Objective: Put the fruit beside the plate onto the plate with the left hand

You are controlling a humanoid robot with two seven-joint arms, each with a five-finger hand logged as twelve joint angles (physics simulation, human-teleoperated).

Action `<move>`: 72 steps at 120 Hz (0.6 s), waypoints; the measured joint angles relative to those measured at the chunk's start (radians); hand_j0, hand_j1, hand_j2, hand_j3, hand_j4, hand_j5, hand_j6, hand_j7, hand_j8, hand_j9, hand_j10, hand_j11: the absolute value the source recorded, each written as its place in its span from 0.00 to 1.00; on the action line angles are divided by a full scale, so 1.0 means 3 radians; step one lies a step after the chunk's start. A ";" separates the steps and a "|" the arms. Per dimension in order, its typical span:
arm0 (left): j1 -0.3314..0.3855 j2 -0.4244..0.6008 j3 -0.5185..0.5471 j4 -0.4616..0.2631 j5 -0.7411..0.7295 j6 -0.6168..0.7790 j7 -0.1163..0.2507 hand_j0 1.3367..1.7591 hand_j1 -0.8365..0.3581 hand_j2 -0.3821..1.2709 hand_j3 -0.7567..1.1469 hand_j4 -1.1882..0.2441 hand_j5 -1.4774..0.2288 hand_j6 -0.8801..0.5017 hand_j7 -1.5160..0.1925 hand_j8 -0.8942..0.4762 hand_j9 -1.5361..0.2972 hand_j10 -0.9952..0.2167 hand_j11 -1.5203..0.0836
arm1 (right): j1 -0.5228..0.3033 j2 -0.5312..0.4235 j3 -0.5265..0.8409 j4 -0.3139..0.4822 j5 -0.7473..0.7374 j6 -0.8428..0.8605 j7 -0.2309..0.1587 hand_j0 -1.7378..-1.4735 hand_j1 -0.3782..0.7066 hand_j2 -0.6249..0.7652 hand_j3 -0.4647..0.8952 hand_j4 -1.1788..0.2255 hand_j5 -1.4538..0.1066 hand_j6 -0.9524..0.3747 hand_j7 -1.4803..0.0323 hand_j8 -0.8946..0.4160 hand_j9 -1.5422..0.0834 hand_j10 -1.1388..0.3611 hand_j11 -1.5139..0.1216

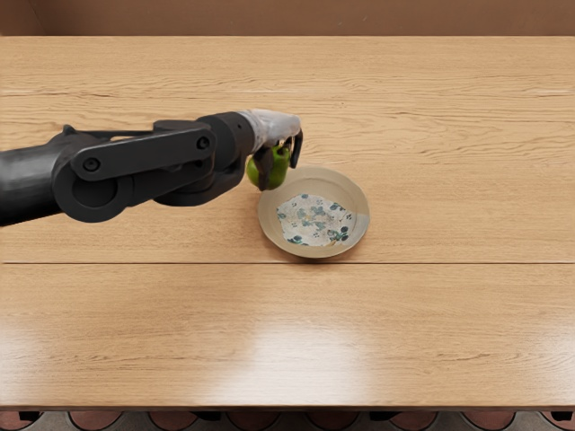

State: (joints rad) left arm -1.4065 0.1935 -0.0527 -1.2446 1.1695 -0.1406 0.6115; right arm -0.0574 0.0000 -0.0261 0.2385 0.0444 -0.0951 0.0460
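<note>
Near the middle of the tabletop, a little toward its far edge, sits a shallow beige plate with a blue-green pattern on its floor, and nothing lies in it. The left hand, its dark arm reaching in from the tabletop's left edge, is clenched from above around a small green fruit, its fingers curling down around the fruit's sides. The fruit hangs at the far-left part of the plate's rim, overlapping it in the head view; whether it is clear of the rim or brushing it cannot be told from this angle. Judged from this, the pick is done and the carry is nearly done, since the fruit is in the grasp and right at the plate. What is left is to bring it a little further over the patterned floor, lower it, and open the fingers. The right hand does not show.
</note>
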 joint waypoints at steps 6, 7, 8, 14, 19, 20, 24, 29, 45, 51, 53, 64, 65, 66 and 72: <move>-0.0003 -0.0088 0.0000 0.0018 -0.0002 0.0001 0.0000 0.75 0.42 0.56 0.40 0.35 0.24 0.37 0.30 0.40 0.30 0.38 0.34 | 0.0001 0.0000 0.0000 -0.0001 0.0000 0.0000 0.0000 0.30 0.05 0.45 0.34 0.82 0.91 0.70 0.96 0.66 0.93 0.74 0.91; -0.0004 -0.0101 0.0000 0.0021 -0.0002 0.0001 0.0000 0.75 0.42 0.57 0.40 0.35 0.24 0.37 0.30 0.40 0.30 0.38 0.34 | 0.0001 0.0000 0.0000 0.0000 0.0000 0.0000 0.0000 0.30 0.05 0.45 0.34 0.82 0.91 0.70 0.96 0.66 0.93 0.74 0.91; -0.0005 -0.0118 0.0000 0.0023 -0.0002 0.0000 0.0000 0.75 0.42 0.56 0.40 0.35 0.24 0.37 0.30 0.40 0.30 0.38 0.34 | 0.0000 0.0000 0.0000 -0.0001 0.0000 0.0000 0.0000 0.30 0.05 0.45 0.34 0.82 0.91 0.70 0.96 0.66 0.93 0.74 0.91; -0.0002 -0.0205 0.0000 0.0032 -0.0005 0.0003 -0.0001 0.76 0.41 0.57 0.40 0.35 0.24 0.36 0.30 0.40 0.30 0.36 0.34 | 0.0000 0.0000 0.0000 -0.0001 0.0000 0.0000 0.0000 0.30 0.05 0.45 0.34 0.82 0.91 0.70 0.96 0.66 0.93 0.74 0.91; -0.0001 -0.0249 0.0002 0.0039 -0.0007 0.0003 -0.0001 0.76 0.41 0.58 0.40 0.34 0.24 0.36 0.30 0.40 0.30 0.36 0.34 | 0.0000 0.0000 0.0000 -0.0001 0.0000 0.0000 0.0000 0.30 0.05 0.45 0.34 0.82 0.91 0.70 0.96 0.66 0.93 0.74 0.91; 0.0000 -0.0255 0.0003 0.0040 -0.0008 0.0004 -0.0001 0.76 0.41 0.59 0.40 0.34 0.24 0.36 0.30 0.40 0.30 0.36 0.34 | 0.0000 0.0000 0.0000 -0.0001 0.0000 0.0000 0.0000 0.30 0.05 0.45 0.34 0.82 0.91 0.70 0.96 0.66 0.93 0.74 0.91; 0.0004 -0.0283 0.0006 0.0045 -0.0009 0.0005 -0.0002 0.76 0.41 0.59 0.40 0.34 0.24 0.36 0.30 0.39 0.30 0.35 0.34 | 0.0000 0.0000 0.0000 -0.0001 0.0000 0.0000 0.0000 0.30 0.05 0.45 0.34 0.82 0.91 0.70 0.96 0.66 0.93 0.74 0.91; 0.0007 -0.0298 0.0010 0.0055 -0.0007 0.0005 -0.0002 0.76 0.41 0.59 0.40 0.34 0.24 0.36 0.30 0.39 0.30 0.35 0.34 | 0.0001 0.0000 0.0000 -0.0001 0.0000 0.0000 0.0000 0.30 0.05 0.45 0.34 0.82 0.91 0.70 0.96 0.66 0.93 0.74 0.91; 0.0047 -0.0351 0.0023 0.0091 -0.0004 0.0004 -0.0002 0.76 0.42 0.59 0.40 0.34 0.25 0.34 0.30 0.37 0.30 0.34 0.34 | 0.0000 0.0000 0.0001 -0.0002 0.0000 0.0000 0.0000 0.30 0.05 0.45 0.34 0.82 0.91 0.70 0.96 0.66 0.93 0.74 0.91; 0.0051 -0.0357 0.0030 0.0103 -0.0004 0.0001 -0.0002 0.76 0.42 0.59 0.40 0.34 0.25 0.34 0.30 0.37 0.30 0.34 0.34 | 0.0001 0.0000 0.0001 -0.0002 0.0000 0.0000 0.0000 0.30 0.05 0.45 0.34 0.82 0.91 0.70 0.96 0.66 0.93 0.74 0.91; 0.0054 -0.0358 0.0034 0.0106 -0.0003 0.0001 -0.0002 0.76 0.43 0.58 0.40 0.34 0.25 0.34 0.30 0.37 0.30 0.34 0.34 | 0.0001 0.0000 0.0001 -0.0001 0.0000 0.0000 0.0000 0.30 0.05 0.45 0.34 0.82 0.91 0.70 0.96 0.66 0.93 0.74 0.91; 0.0064 -0.0385 0.0049 0.0138 -0.0002 -0.0002 -0.0002 0.76 0.44 0.57 0.40 0.34 0.25 0.33 0.31 0.37 0.31 0.33 0.34 | 0.0002 0.0000 0.0003 0.0000 0.0000 0.0000 0.0000 0.30 0.05 0.45 0.34 0.82 0.91 0.70 0.96 0.66 0.93 0.74 0.91; 0.0065 -0.0387 0.0051 0.0141 -0.0002 -0.0002 -0.0002 0.76 0.44 0.57 0.40 0.34 0.25 0.33 0.31 0.37 0.31 0.33 0.34 | 0.0001 0.0000 0.0003 0.0000 0.0000 0.0000 0.0000 0.30 0.05 0.45 0.34 0.82 0.91 0.70 0.96 0.66 0.93 0.74 0.91; 0.0065 -0.0388 0.0052 0.0144 -0.0003 -0.0001 -0.0002 0.76 0.44 0.57 0.40 0.34 0.25 0.34 0.31 0.37 0.31 0.33 0.34 | 0.0001 0.0000 0.0003 0.0000 0.0000 0.0000 0.0000 0.30 0.05 0.45 0.34 0.82 0.91 0.70 0.96 0.66 0.93 0.74 0.91; 0.0066 -0.0389 0.0064 0.0156 -0.0002 -0.0002 -0.0002 0.76 0.44 0.56 0.40 0.34 0.26 0.33 0.31 0.37 0.31 0.34 0.34 | 0.0002 0.0000 0.0004 0.0000 0.0000 0.0000 0.0001 0.30 0.05 0.45 0.34 0.82 0.91 0.70 0.96 0.66 0.93 0.74 0.91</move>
State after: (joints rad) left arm -1.3867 0.0767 -0.0334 -1.1979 1.1690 -0.1412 0.6109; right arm -0.0569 0.0000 -0.0249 0.2385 0.0445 -0.0951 0.0462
